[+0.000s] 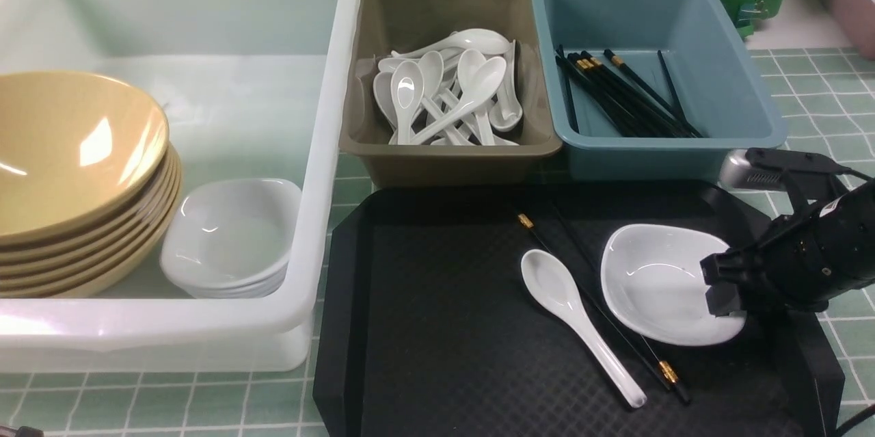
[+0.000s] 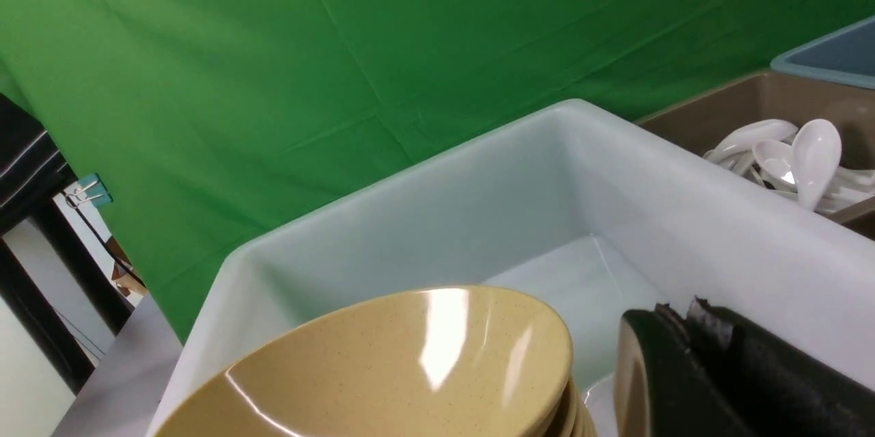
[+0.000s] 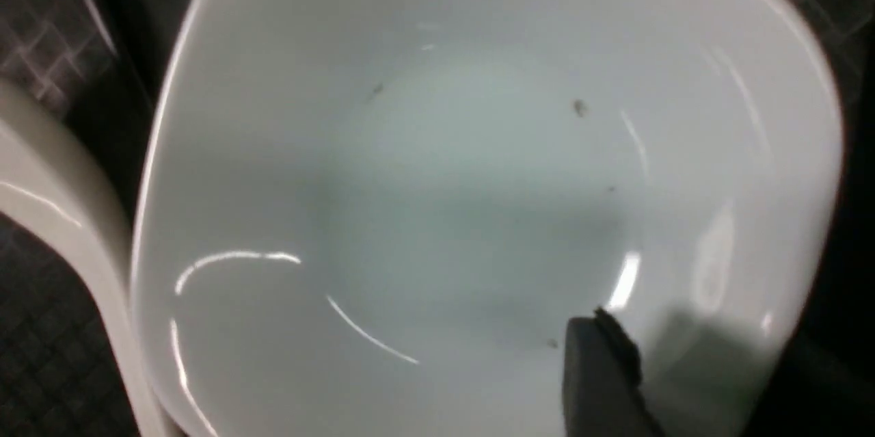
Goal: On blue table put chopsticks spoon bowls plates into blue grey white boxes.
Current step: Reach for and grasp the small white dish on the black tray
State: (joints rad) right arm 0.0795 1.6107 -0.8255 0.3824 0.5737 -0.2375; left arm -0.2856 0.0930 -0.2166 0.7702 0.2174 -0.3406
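On the pale blue tiled table [image 1: 806,74], the translucent white tub [image 1: 328,150] sits at nine o'clock, holding a tilted stack of glossy tan bowls [image 1: 75,150] with nested white plates [image 1: 232,239] at their three o'clock. At twelve o'clock the olive-grey bin [image 1: 444,163] holds a jumble of white spoons [image 1: 444,91]. At one o'clock the blue bin [image 1: 738,81] holds black chopsticks [image 1: 629,98]. Around four o'clock lie a loose plate [image 1: 656,280], upright, a loose spoon [image 1: 574,314], scoop up, and between them two gold-banded loose chopsticks [image 1: 666,371].

Glossy white plate [image 1: 656,283], matt textured tray [image 1: 437,327]
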